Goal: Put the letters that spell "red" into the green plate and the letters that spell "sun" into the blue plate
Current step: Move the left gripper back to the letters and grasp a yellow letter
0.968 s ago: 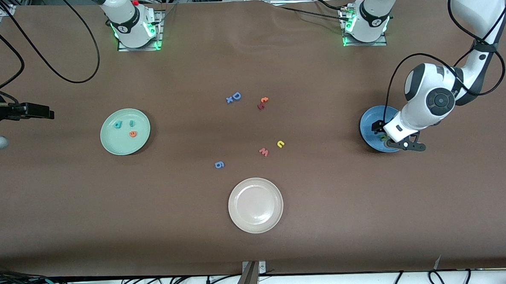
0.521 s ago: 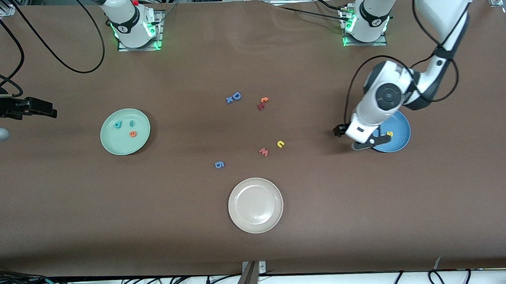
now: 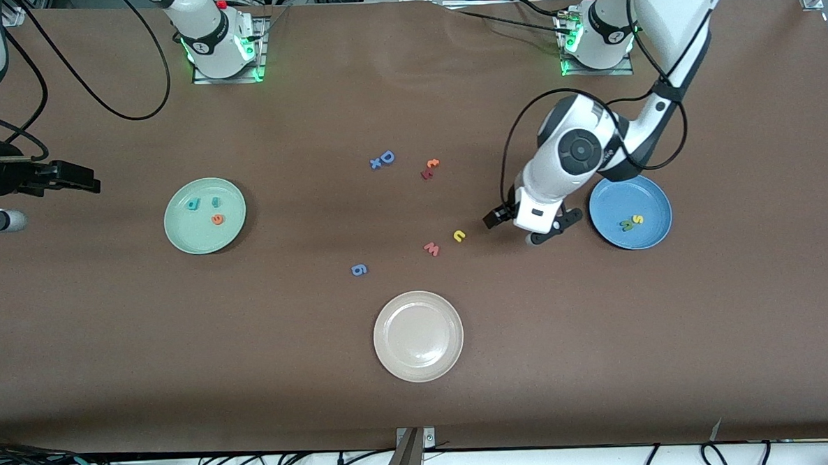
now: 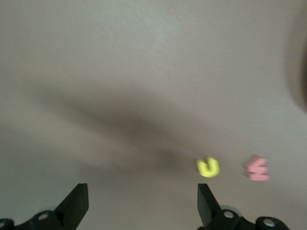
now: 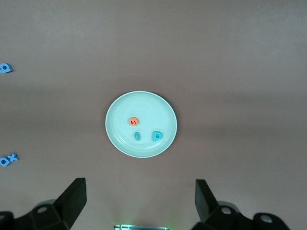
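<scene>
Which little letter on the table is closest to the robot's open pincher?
The yellow "u". It lies right beside the open left gripper, with the red "w" next to it but farther from the gripper; the other loose letters lie farther still.

Left gripper (image 4: 141, 208) fingers spread wide over the brown table (image 4: 120, 72); yellow "u" (image 4: 208, 166) just beside pink "w" (image 4: 258, 168)

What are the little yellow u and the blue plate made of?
The yellow u looks like soft foam: thick, matte, chunky-edged, with no shine. The blue plate looks like hard plastic or glazed ceramic, hard to tell which: smooth, evenly coloured, with a faint sheen along its shallow rim.
</scene>
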Robot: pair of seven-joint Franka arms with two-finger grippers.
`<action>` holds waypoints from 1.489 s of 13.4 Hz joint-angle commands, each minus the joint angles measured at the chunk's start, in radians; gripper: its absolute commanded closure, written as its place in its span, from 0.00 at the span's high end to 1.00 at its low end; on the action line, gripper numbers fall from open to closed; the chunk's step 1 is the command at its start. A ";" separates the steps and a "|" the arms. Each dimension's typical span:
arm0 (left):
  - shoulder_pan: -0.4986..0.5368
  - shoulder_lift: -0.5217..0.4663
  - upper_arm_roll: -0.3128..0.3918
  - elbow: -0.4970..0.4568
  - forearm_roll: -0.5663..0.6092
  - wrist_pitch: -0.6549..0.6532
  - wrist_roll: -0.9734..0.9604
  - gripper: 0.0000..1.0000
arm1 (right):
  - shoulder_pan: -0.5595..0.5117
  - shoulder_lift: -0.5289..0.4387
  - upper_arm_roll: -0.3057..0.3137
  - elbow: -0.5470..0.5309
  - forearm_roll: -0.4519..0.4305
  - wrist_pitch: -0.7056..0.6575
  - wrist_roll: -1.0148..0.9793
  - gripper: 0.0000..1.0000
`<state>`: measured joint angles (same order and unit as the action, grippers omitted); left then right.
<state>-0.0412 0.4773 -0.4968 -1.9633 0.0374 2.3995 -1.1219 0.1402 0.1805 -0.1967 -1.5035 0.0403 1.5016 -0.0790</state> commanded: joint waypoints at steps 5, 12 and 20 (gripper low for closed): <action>-0.157 0.173 0.047 0.150 0.087 0.088 -0.308 1.00 | 0.010 -0.022 0.003 -0.027 -0.020 0.002 0.030 1.00; -0.184 0.231 0.050 0.149 0.378 0.118 -0.519 1.00 | 0.009 -0.015 0.002 -0.029 -0.020 0.002 0.028 1.00; -0.249 0.257 0.093 0.179 0.389 0.107 -0.558 1.00 | 0.009 -0.015 0.002 -0.029 -0.020 0.002 0.028 1.00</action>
<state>-0.2627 0.7109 -0.4233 -1.8213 0.3915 2.5165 -1.6455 0.1457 0.1819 -0.1970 -1.5153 0.0392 1.5010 -0.0646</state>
